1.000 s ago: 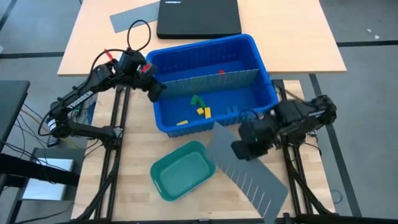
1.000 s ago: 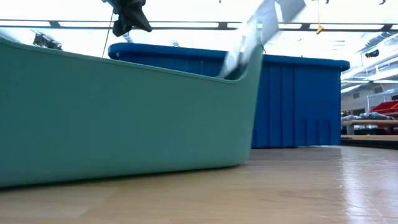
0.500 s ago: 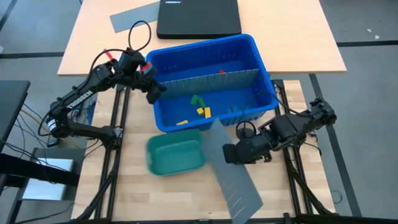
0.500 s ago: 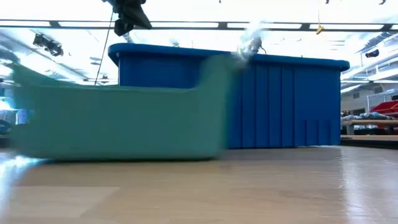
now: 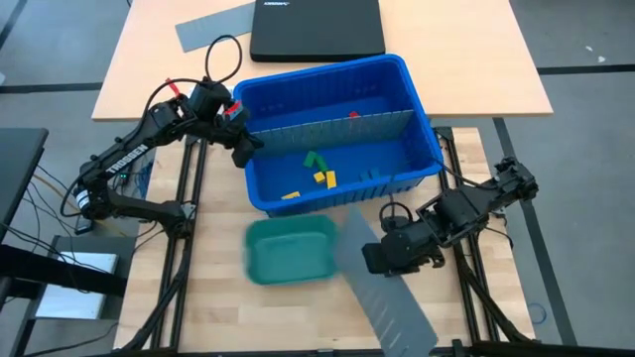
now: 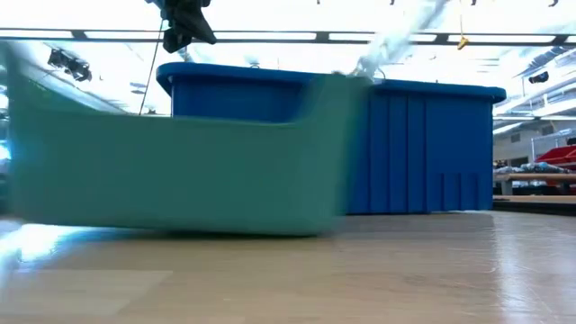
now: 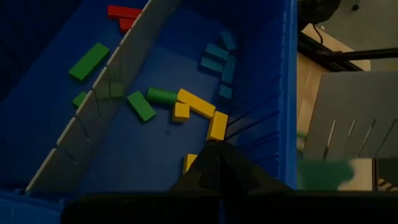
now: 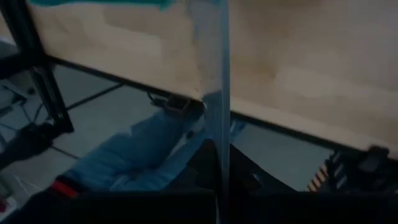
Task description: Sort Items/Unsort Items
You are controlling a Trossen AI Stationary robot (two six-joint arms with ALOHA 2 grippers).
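The items, small red, yellow, green and blue blocks (image 7: 199, 109), lie on the floor of the blue bin (image 5: 417, 109), most in its near half (image 5: 319, 171) and a red one (image 5: 353, 115) by the grey divider. My left gripper (image 5: 245, 156) hangs shut over the middle of the bin's left wall and touches nothing. My right gripper (image 5: 382, 260) is shut on a grey slotted sheet (image 5: 392, 297) in front of the bin. The teal tray (image 5: 290, 248) stands on the table left of the sheet, blurred. My right gripper pinches the grey sheet by its right long edge (image 5: 375, 256), about halfway along, between its two fingers, slanting down from the table's right. In the right wrist view the sheet (image 8: 214, 93) shows edge-on. The sheet's far corner (image 6: 360, 67) sits at the tray's right rim.
A shut black laptop (image 5: 316, 28) and another grey sheet (image 5: 208, 28) lie on the far table. The blue bin's near wall (image 5: 342, 198) stands just behind the tray. Bare wood (image 5: 228, 317) shows at the near left.
My right gripper has swung the grey sheet toward the table's left and come down a little, rolling as it went. The sheet now shows narrower from above. The teal tray has slid toward the bin and turned from slanted to square with the table's edges.
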